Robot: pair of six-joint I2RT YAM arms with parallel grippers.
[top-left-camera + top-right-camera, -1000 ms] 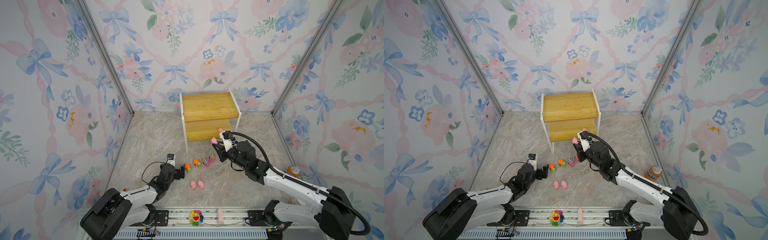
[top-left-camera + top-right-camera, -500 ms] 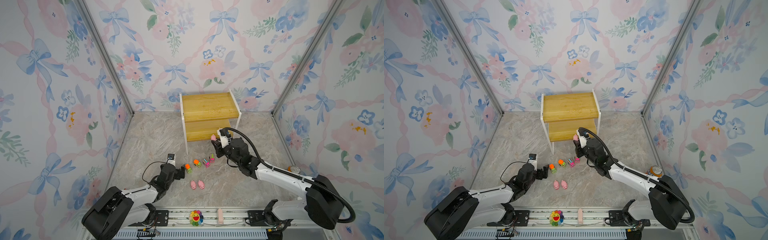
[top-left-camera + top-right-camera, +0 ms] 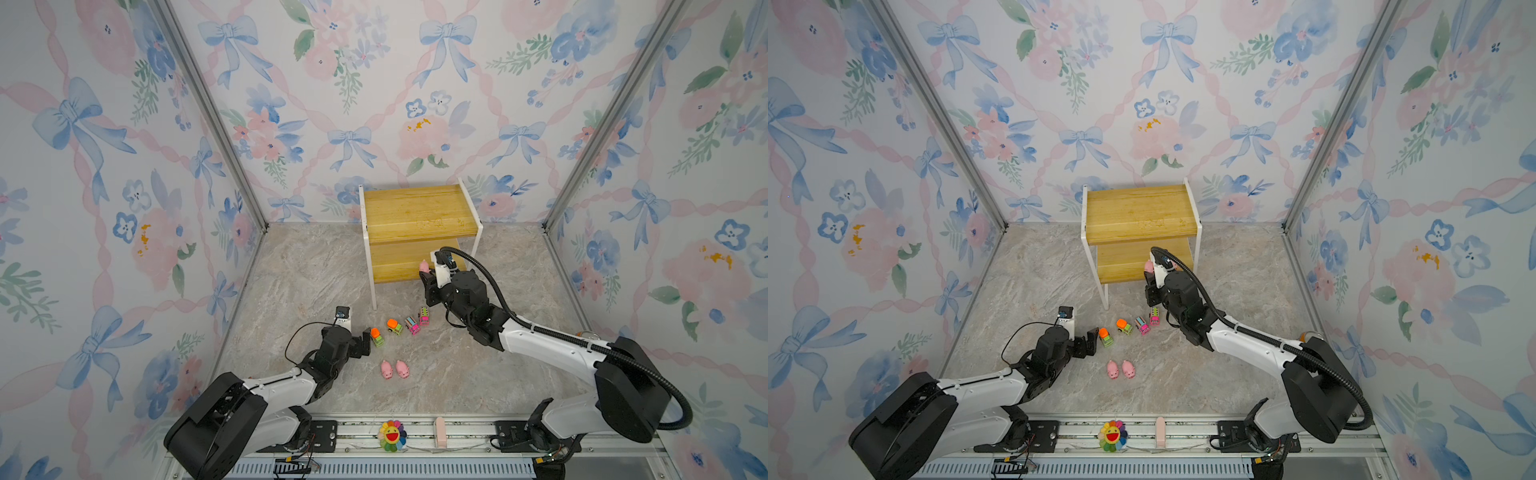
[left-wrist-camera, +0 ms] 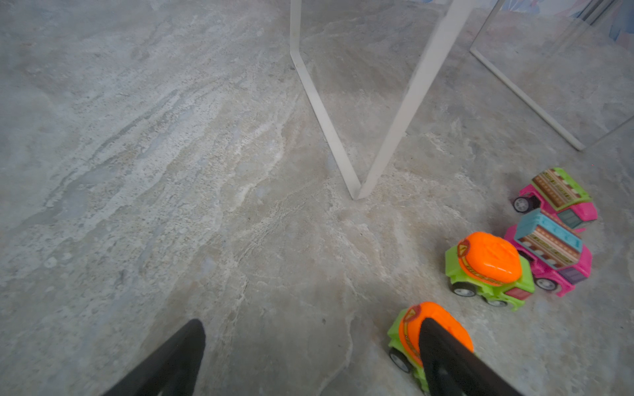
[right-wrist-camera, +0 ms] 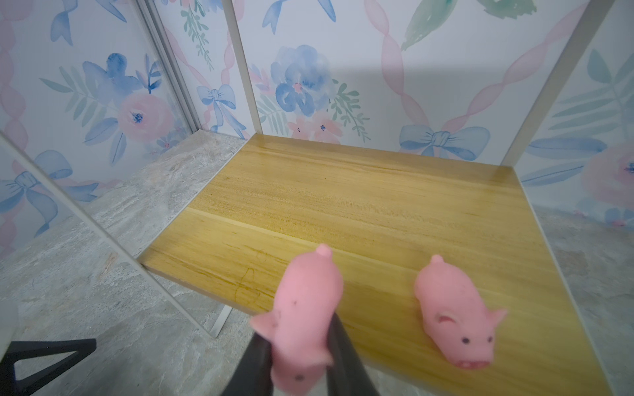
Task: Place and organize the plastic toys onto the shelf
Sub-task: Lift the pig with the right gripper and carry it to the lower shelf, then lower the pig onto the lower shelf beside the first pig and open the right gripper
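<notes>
At the left of the counter (image 3: 291, 270), the left end effector (image 4: 312, 325) sits low with its fingers apart, one finger in front of the nearer green truck (image 4: 408, 329); it holds nothing. A second green truck (image 4: 487, 267) and two pink trucks (image 4: 549, 247) stand in a loose row just beyond. Two loose pigs (image 3: 386, 369) lie side by side on the counter, nearer the front rail.

Further right, the shelf (image 3: 415, 208) stands by the back wall, its top board bare. At its lower board (image 5: 343, 205) the right end effector (image 5: 302, 346) is clamped on a pink pig (image 5: 305, 301), held just over the front edge. Beside it a placed pig (image 5: 453, 308) rests on the board, snout to the front.

The step in hand looks like setting the held pig down. It would go best carried a little further in over the wood and lowered until its belly touches, in line with its neighbour but clear of it. Only then should the fingers part, and the arm should back straight out, clear of both pigs and the white frame leg (image 5: 103, 229). The body looks soft and may cling to a finger, so a slow release seems wise.

No brand or legible writing shows; the marks printed on the truck tops are too small to read.
</notes>
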